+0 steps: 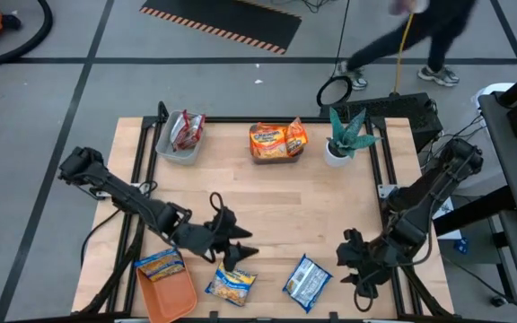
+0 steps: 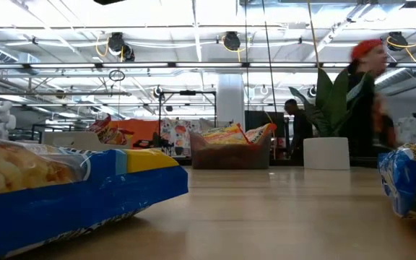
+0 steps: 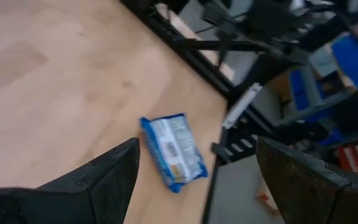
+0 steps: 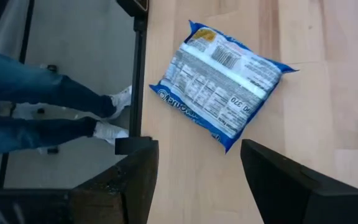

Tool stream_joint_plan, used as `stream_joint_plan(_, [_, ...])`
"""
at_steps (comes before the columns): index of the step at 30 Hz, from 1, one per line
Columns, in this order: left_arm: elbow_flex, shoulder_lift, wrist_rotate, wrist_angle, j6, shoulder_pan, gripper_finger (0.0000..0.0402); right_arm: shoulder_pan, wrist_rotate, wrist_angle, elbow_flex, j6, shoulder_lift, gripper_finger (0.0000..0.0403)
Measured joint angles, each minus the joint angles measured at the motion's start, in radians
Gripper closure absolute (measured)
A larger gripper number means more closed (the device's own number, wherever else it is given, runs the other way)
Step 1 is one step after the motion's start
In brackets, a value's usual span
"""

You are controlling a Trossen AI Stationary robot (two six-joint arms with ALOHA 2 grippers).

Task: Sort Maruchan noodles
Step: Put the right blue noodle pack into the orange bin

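Two blue-and-yellow noodle packets lie near the table's near edge. One (image 1: 232,285) lies face up on the wood. The other (image 1: 308,281) shows its white back, and both wrist views see it (image 3: 173,152) (image 4: 222,84). A third (image 1: 160,263) rests in the orange tray (image 1: 173,301). Red packets (image 1: 185,132) fill a grey bin, and orange ones (image 1: 276,141) a clear bin. My left gripper (image 1: 245,244) (image 3: 194,186) hovers open just beyond the face-up packet. My right gripper (image 1: 346,262) (image 4: 197,186) is open, to the right of the white-backed packet.
A potted green plant (image 1: 344,135) stands at the far right of the table. The two bins sit along the far edge. Bare wood (image 1: 285,202) spans the table's middle. A person's legs (image 4: 48,109) stand by the near edge, and another person (image 2: 367,87) moves beyond the far edge.
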Motion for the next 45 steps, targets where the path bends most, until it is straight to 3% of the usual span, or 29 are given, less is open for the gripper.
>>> stream_joint_plan(5, [0.0,0.043,-0.009,0.08,0.005,-0.033,0.008,0.019,0.033,0.093,-0.071,-0.023,0.001,0.0181])
stream_joint_plan(17, [0.0,0.064,-0.017,0.009,0.001,-0.067,0.008,0.023,0.054,0.498,-0.385,0.006,0.006,0.0181])
stream_joint_plan(28, [0.0,0.065,-0.027,-0.034,-0.019,-0.067,0.008,0.016,0.053,0.743,-0.579,-0.026,0.016,0.0181])
stream_joint_plan(45, [0.0,0.064,-0.027,-0.089,-0.048,-0.067,0.008,0.017,0.057,1.168,-0.601,-0.03,0.333,0.0183])
